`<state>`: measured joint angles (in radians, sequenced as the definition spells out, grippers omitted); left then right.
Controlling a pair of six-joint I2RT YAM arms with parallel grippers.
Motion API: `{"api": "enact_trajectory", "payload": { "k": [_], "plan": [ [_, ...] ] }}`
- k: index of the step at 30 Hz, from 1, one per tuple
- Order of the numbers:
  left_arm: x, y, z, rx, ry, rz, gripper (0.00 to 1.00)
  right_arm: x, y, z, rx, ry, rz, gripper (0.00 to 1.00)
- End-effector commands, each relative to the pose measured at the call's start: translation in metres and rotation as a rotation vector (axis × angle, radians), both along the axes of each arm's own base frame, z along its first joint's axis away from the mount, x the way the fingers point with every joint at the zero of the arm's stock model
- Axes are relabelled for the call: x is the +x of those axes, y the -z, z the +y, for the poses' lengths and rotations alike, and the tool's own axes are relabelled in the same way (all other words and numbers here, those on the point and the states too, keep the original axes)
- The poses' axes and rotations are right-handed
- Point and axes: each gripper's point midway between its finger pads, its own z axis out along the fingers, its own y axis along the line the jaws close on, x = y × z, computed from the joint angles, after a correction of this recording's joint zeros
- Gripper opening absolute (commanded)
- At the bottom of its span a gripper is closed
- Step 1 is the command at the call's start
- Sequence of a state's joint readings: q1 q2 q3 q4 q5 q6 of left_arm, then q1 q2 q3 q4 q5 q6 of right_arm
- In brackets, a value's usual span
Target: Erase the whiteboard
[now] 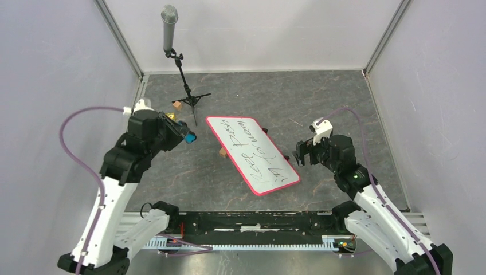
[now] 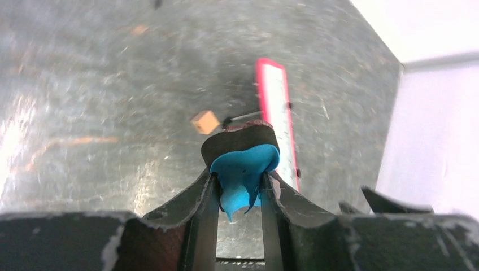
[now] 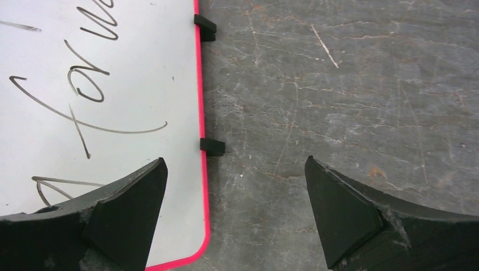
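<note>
Your whiteboard (image 1: 252,156) lies flat and aslant on the bench (image 1: 344,103), its black handwriting (image 1: 259,162) unwiped from end to end; so I judge you are at the approach step, tool in hand and no stroke made. Your left pincer (image 1: 184,136) hangs off the whiteboard's left side, well apart from it, clenched on the blue eraser (image 1: 189,137); its wrist view shows the foam squeezed between the fingers, with the dark felt face turned outward. Your right pincer (image 1: 301,153) sits just beside the whiteboard's right long edge, released and grasping nothing; in its wrist view one finger shows over the white face, the other over bare bench, with a black clip (image 3: 212,147) between them. A small wooden block (image 1: 222,152) rests at the whiteboard's left edge. Next, bring the eraser over the nearest writing, lower the felt flat and sweep along the lines; the board looks light and may slide, so the right pincer could steady its edge.
</note>
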<state>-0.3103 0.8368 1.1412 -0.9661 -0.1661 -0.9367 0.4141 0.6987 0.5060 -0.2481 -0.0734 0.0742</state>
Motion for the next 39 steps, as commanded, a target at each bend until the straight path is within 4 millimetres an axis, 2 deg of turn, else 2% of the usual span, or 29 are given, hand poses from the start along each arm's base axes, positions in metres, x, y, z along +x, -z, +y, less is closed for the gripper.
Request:
{"api": "enact_trajectory", "payload": {
  "k": [1,4,8,11,12,16,21,22,25,28,30,35,39],
  "plan": [
    [0.001,-0.059,-0.043,0.181,0.393,-0.151,0.22,0.007,-0.011,0.014,0.043,-0.048,-0.015,0.98],
    [0.012,-0.076,-0.075,0.281,0.480,-0.145,0.21,0.008,-0.012,0.019,0.050,-0.062,0.001,0.98],
    [0.023,-0.082,-0.136,0.502,0.635,-0.119,0.23,0.012,-0.017,0.023,0.059,-0.070,0.006,0.97],
    [0.030,-0.093,-0.160,0.700,0.685,-0.116,0.23,0.016,-0.021,0.020,0.054,-0.047,-0.005,0.97],
    [0.034,-0.088,-0.171,0.765,0.707,-0.097,0.23,0.017,-0.022,0.017,0.051,-0.030,-0.010,0.98],
    [0.041,-0.082,-0.202,0.936,0.777,-0.079,0.23,0.027,-0.032,-0.014,0.064,0.192,-0.042,0.97],
    [0.041,-0.042,-0.256,0.972,0.905,-0.069,0.24,0.022,-0.051,-0.061,0.058,0.439,-0.131,0.97],
    [0.041,-0.034,-0.260,0.982,0.914,-0.054,0.24,0.019,-0.056,-0.065,0.054,0.453,-0.153,0.97],
    [0.042,-0.014,-0.255,1.041,0.912,0.019,0.24,0.014,-0.065,-0.072,0.028,0.452,-0.190,0.98],
    [0.032,0.004,-0.245,1.081,0.960,0.113,0.21,0.014,-0.061,-0.072,0.007,0.438,-0.181,0.97],
    [0.024,0.008,-0.239,1.076,0.969,0.155,0.19,0.015,-0.056,-0.065,0.015,0.406,-0.171,0.97],
    [0.006,0.023,-0.233,1.037,1.042,0.229,0.21,0.014,-0.037,-0.036,0.057,0.271,-0.111,0.97],
    [0.002,0.040,-0.226,1.087,1.058,0.310,0.21,0.012,-0.029,-0.028,0.052,0.217,-0.078,0.97]
  ]
}}
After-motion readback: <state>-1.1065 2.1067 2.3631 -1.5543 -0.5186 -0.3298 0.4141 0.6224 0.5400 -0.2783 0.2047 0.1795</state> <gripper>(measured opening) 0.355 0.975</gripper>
